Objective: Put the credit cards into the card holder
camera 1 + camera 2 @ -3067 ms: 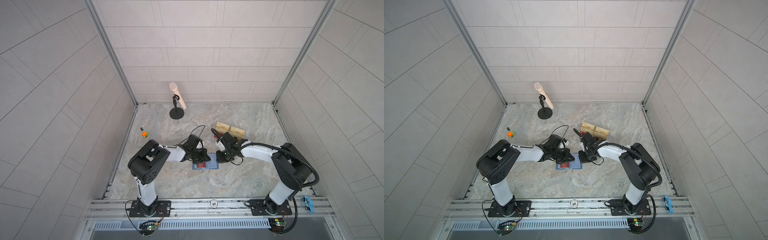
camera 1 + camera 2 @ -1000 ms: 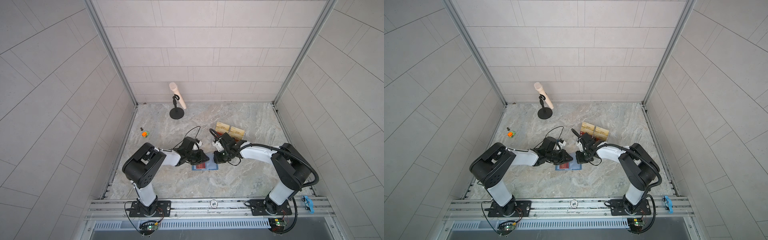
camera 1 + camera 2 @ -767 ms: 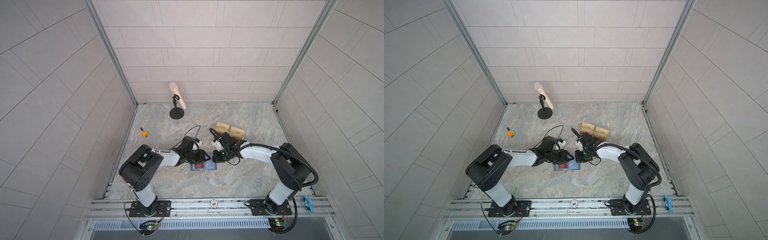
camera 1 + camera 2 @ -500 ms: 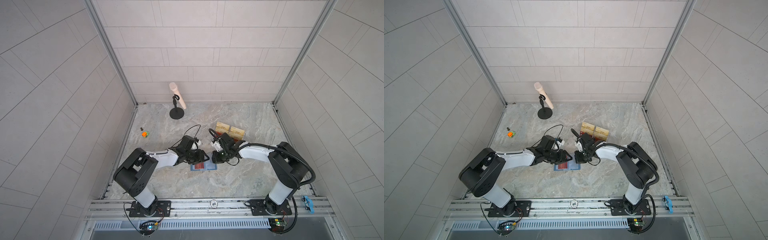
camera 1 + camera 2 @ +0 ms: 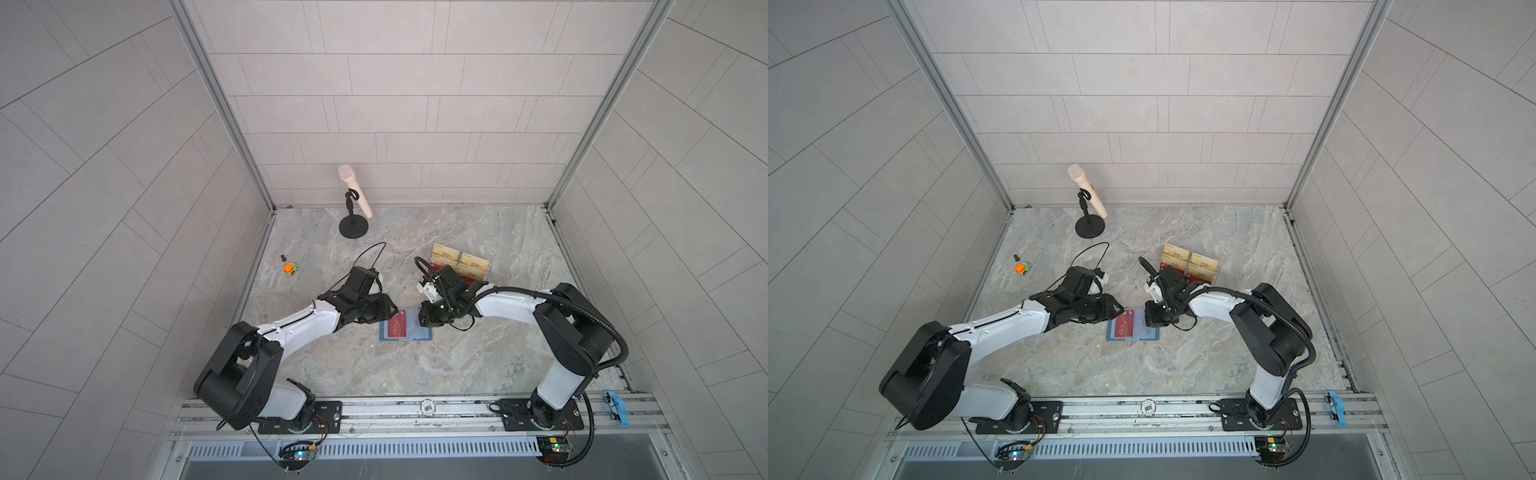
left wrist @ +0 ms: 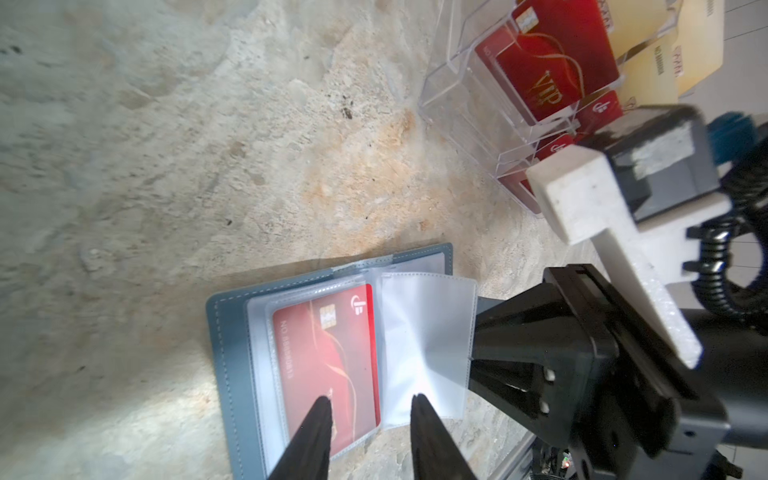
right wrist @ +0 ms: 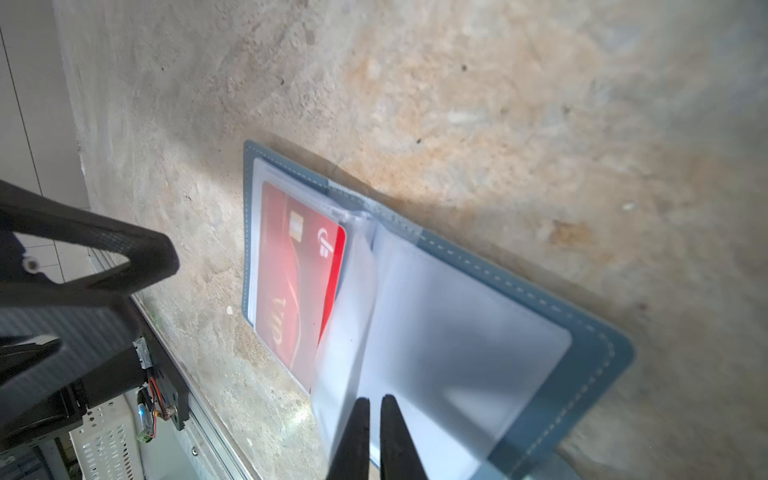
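The slate-blue card holder [image 5: 417, 333] [image 5: 1144, 333] lies open on the table in both top views. One red credit card [image 6: 328, 353] [image 7: 291, 282] sits inside a clear sleeve on its left page. My left gripper [image 6: 370, 399] [image 5: 392, 312] hovers open just over that card's edge, with nothing between its fingers. My right gripper [image 7: 375, 400] [image 5: 420, 322] is shut on a clear sleeve [image 6: 424, 332] and holds it lifted off the right page. More red credit cards [image 6: 540, 75] stand in the acrylic stand [image 5: 459, 264].
The acrylic stand [image 6: 457, 95] also holds pale gold cards [image 5: 473, 262] just behind the right arm. A microphone on a black stand [image 5: 353, 203] is at the back. A small orange toy car [image 5: 291, 268] lies at the left.
The left arm has stretched out lower to the left, and its gripper stays at the card holder's left page. The right gripper has stayed at the holder's right side.
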